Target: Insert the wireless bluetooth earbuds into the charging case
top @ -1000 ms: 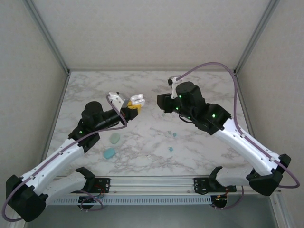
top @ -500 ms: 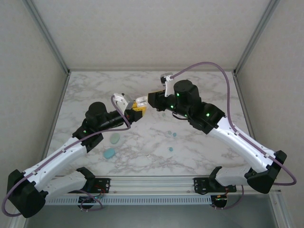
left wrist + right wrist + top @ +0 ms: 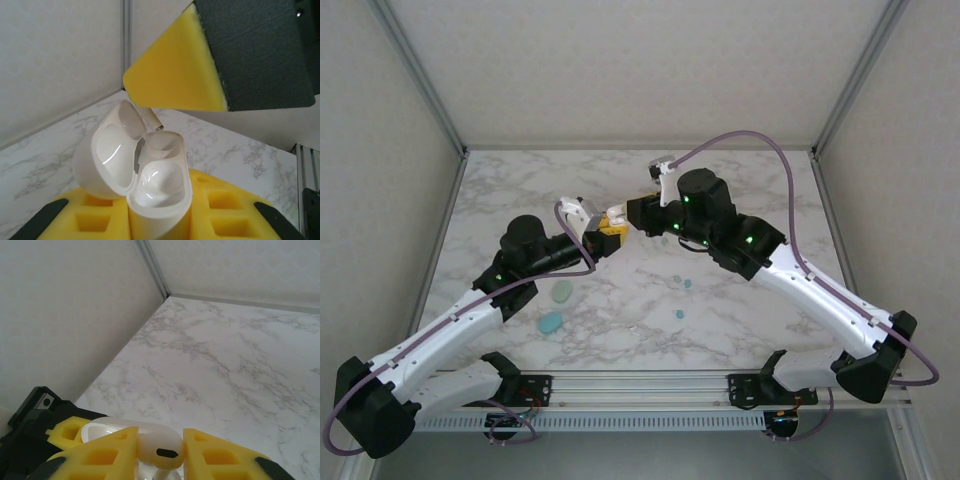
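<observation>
You're pinching a white earbud (image 3: 156, 444) in your right gripper (image 3: 160, 460), holding its stem just over the open charging case (image 3: 159, 182). Your left gripper (image 3: 159, 222) is clamping that case upright above the table (image 3: 750, 200).

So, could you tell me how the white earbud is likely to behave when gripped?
The earbud looks glossy and rounded, so probably slippery and apt to twist between the foam pads. Being tiny, it is likely light and rigid.
</observation>
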`<state>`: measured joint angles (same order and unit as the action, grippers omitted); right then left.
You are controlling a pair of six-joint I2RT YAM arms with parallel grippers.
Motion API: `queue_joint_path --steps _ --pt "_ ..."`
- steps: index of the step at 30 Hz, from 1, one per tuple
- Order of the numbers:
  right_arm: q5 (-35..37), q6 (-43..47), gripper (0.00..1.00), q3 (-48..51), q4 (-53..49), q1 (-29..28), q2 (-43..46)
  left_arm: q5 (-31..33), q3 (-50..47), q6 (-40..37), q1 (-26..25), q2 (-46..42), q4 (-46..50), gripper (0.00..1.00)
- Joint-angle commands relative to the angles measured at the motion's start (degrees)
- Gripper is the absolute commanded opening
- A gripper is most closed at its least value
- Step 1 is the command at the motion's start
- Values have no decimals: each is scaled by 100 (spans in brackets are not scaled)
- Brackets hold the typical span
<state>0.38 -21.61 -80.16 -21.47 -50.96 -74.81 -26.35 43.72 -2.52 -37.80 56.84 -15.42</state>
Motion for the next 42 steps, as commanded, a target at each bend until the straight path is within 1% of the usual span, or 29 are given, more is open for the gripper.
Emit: queue_joint_path --steps 1,6,11,18,22,30,35,39,42 --pt "177 247 27 66 4 -67 -109 -63 203 33 -52 -120 -175 10" --pt "299 388 27 190 -17 -81 -112 24 197 63 -52 -151 -172 10" --pt "210 560 27 312 64 -122 -86 143 195 84 -52 -147 -189 9" --pt "-80 740 30 312 48 -164 -157 209 173 138 -52 -116 -304 9" --pt "-142 780 32 343 37 -175 -152 242 171 142 -52 -125 -330 9" --pt "-246 781 35 352 -8 -175 -97 217 178 140 -53 -95 -358 9" --pt "-395 679 41 340 -21 -175 -78 209 172 122 -61 -100 -348 8" --pt "-493 507 52 308 -4 -172 4 209 165 74 -61 -123 -284 9" --pt "-512 283 61 283 18 -162 131 253 174 -99 -65 -175 -85 9"
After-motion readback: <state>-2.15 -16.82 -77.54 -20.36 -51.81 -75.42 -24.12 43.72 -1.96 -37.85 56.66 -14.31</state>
